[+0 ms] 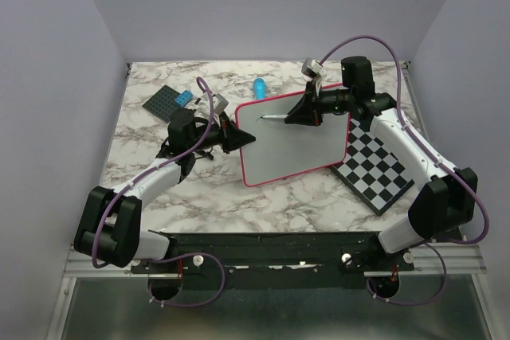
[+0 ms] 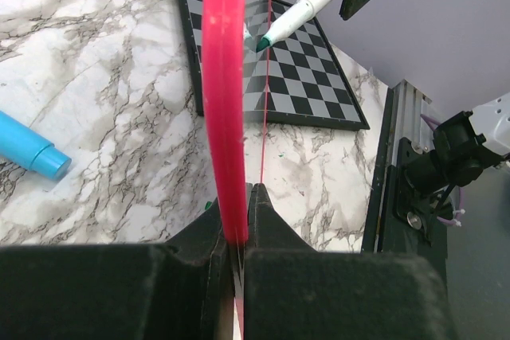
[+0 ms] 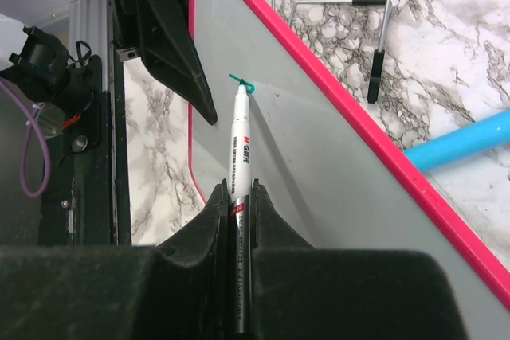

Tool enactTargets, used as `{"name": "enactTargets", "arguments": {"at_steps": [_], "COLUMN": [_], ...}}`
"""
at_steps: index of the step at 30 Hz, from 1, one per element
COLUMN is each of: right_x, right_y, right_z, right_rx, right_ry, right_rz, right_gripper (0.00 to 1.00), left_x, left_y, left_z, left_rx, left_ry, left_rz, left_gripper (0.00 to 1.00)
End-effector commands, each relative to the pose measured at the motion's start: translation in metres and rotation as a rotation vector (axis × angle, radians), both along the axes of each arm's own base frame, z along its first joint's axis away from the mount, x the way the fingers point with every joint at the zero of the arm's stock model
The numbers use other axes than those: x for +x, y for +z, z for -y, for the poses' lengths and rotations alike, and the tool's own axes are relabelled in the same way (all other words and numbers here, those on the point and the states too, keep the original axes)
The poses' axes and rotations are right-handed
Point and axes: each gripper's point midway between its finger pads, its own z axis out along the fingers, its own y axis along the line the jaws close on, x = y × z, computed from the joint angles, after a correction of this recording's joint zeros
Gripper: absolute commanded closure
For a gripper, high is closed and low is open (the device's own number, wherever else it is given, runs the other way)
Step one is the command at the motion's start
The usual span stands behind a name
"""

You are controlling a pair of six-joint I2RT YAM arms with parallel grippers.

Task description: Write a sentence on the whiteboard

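Note:
The whiteboard (image 1: pixel 295 142), glossy white with a pink-red rim (image 2: pixel 223 93), is held up above mid-table. My left gripper (image 1: pixel 239 134) is shut on its left edge, and the rim runs up between the jaws of that gripper (image 2: pixel 239 201). My right gripper (image 1: pixel 307 109) is shut on a white marker (image 3: pixel 241 145), whose green tip (image 2: pixel 263 41) touches the board's upper left area. Of the sentence, only a short green stroke (image 3: pixel 241 81) shows at the tip. The rest of the board (image 3: pixel 343 165) is blank.
A black-and-white chessboard (image 1: pixel 376 171) lies partly under the whiteboard's right side. A blue cylinder (image 1: pixel 259 85) rests behind the board. At back left are a dark studded plate with a blue brick (image 1: pixel 169 101) and a bent wire piece (image 3: pixel 382 29).

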Motion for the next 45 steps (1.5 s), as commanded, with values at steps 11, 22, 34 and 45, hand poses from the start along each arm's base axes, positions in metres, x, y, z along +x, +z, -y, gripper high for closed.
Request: {"name": "enactTargets", "arguments": {"at_steps": [11, 22, 34, 45], "right_x": [-0.015, -0.021, -0.014, -0.007], "right_y": [-0.027, -0.013, -0.004, -0.007], "right_z": [0.006, 0.005, 0.006, 0.011], "right_rx": [-0.04, -0.011, -0.013, -0.025], "right_ry": [0.013, 0.035, 0.01, -0.018], "right_rz": [-0.03, -0.014, 0.017, 0.018], "right_gripper": [1.0, 1.0, 1.0, 0.99], "left_x": [0.011, 0.011, 0.01, 0.011], "left_y": [-0.014, -0.015, -0.016, -0.016], "left_z": [-0.005, -0.005, -0.006, -0.005], "left_rx": [0.078, 0.081, 0.083, 0.084], "left_ry": [0.043, 0.043, 0.042, 0.042], "left_rz": [0.059, 0.059, 0.059, 0.059], "left_gripper": [1.0, 1.0, 1.0, 1.0]}}
